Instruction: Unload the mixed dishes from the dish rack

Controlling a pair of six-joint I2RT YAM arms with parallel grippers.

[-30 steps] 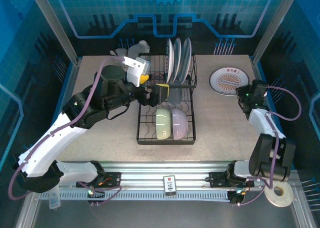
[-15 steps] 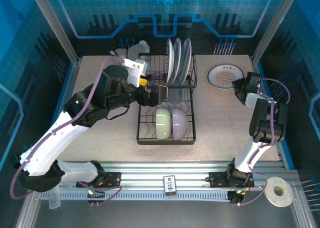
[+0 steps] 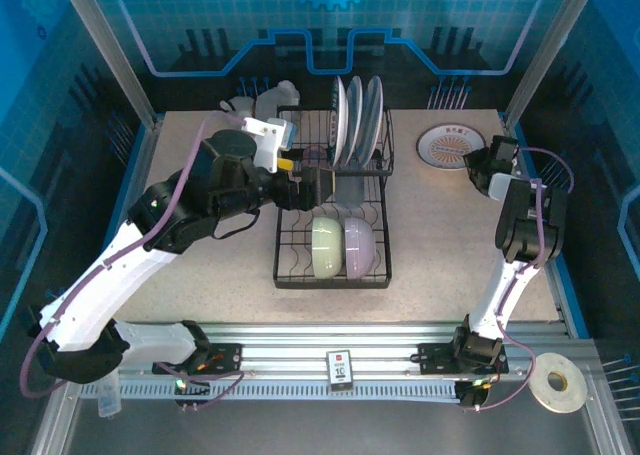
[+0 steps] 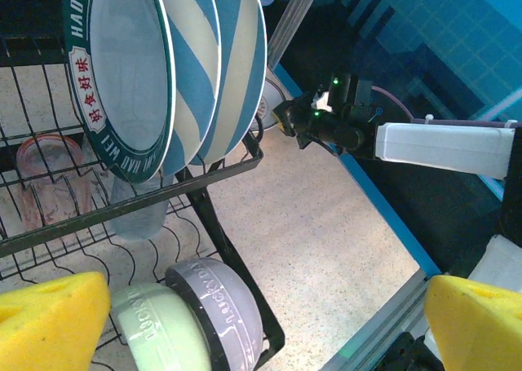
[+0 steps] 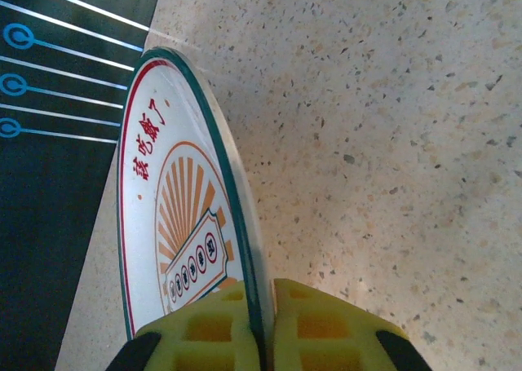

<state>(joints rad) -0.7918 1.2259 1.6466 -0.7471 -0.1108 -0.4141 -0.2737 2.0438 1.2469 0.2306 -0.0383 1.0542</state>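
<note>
Swinging from the table's 3 o'clock edge up to 2 o'clock, the right gripper (image 3: pixel 482 161) now pinches the rim of a green-edged plate (image 5: pixel 175 224). The plate is tilted over the tabletop (image 3: pixel 440 245), well apart from the dish rack (image 3: pixel 332 283) and slightly nearer 12 o'clock than a second ago. That dish appears unloaded and is likely being set in place.

The left gripper (image 3: pixel 322 185) has barely shifted, its pads spread wide at the rack's 9 o'clock side above the pale green bowl (image 3: pixel 326 247) and lavender bowl (image 3: pixel 360 245). Three racked plates (image 3: pixel 355 115) and a pink tumbler (image 4: pixel 50 175) wait.

The held plate carries red Chinese characters. One racked plate's rim reads "HAO S…".
</note>
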